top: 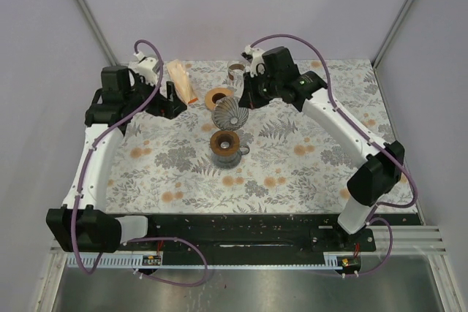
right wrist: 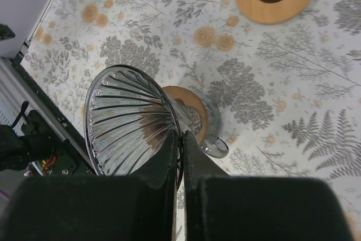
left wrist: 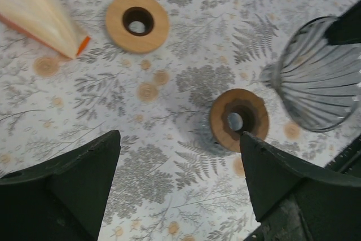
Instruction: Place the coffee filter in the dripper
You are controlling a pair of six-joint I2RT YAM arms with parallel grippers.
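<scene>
Top external view: I read the coffee filter (top: 181, 82) lying on the surface (top: 292, 173) toward the far left, at about 10 o'clock from the dripper (top: 230, 115).
Dripper: a ribbed glass cone tipped onto its side. The wood-collared stand (top: 225, 144) sits at its 6 o'clock. The cone is held clear of the surface.
Right pincer (right wrist: 180, 139): pressed together on the thin rim wall of the dripper. I judge it grips there to turn the cone mouth-up and seat it before any paper goes in.
Left pincer (left wrist: 180, 190): spread wide, with nothing between the fingers, hanging over bare surface. I take that as readiness to fetch the filter.
Filter against left pincer: in the left wrist view it sits at 10 o'clock, well apart from both fingers. Only its tapered end with an orange edge is in frame.
Wooden ring (left wrist: 137, 22): flat on the surface at about 11 o'clock from the left pincer, between filter and dripper, touching neither.
Task state: the filter is not yet in the dripper, so I judge this to be early.
</scene>
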